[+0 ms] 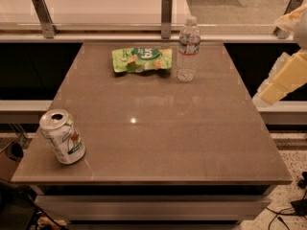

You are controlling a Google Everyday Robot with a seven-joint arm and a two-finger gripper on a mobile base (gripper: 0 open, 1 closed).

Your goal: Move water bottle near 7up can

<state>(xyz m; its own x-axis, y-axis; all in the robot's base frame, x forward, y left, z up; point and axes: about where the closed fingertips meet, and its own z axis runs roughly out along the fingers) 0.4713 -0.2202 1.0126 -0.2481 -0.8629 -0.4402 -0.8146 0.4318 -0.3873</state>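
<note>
Nearest the camera, the 7up can stood on its base at the front left corner of the brown table. It was far across the tabletop from the gripper, to that gripper's left and nearer the front edge. The gripper hung off the table's right side, beyond the edge and above the lower shelf there. It showed only as pale blocky shapes running out of view, but it was fully open. It held nothing that could be seen.

Farther back, the water bottle stood upright near the table's far edge, to the gripper's left and a little beyond it. It was well apart from the can. Just beside the bottle, on the side away from the gripper, lay a green snack bag. The two looked close but not clearly touching.

The step in hand seemed to be the reach for the bottle. It would go best with the gripper coming in from the bottle's open right side, level with the ribbed middle below the label. That would keep it off the bag and avoid tipping the tall, light bottle.
</note>
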